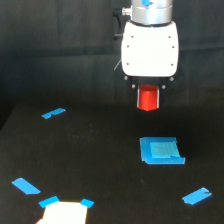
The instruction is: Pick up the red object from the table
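The red object (147, 98) is a small red-orange cylinder held between the dark fingers of my gripper (148, 99), under the white gripper body. It hangs upright in the air, well above the black table (90, 165) and above the flat blue square (161, 151). The gripper is shut on the cylinder; the fingertips are mostly hidden against the dark background.
Blue tape strips lie on the table at the exterior view's left (53, 113), lower left (26, 186) and lower right (196, 196). A bright white patch with blue tape corners (65, 211) sits at the bottom edge. A dark backdrop stands behind the arm.
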Controlling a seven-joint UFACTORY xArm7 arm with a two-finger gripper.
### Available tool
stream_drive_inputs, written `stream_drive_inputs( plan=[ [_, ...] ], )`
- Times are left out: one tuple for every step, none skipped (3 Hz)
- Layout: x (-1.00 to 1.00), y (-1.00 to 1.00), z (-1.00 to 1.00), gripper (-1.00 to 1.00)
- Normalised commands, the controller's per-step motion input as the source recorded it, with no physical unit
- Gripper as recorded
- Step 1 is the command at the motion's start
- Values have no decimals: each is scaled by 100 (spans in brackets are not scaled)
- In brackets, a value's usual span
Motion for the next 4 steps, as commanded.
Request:
stream_drive_inputs(
  plan=[
    [-7,17,-33,-100],
    [-5,68,36,-60],
    [-13,7,20,-100],
    [-33,62,-12,-100]
  ],
)
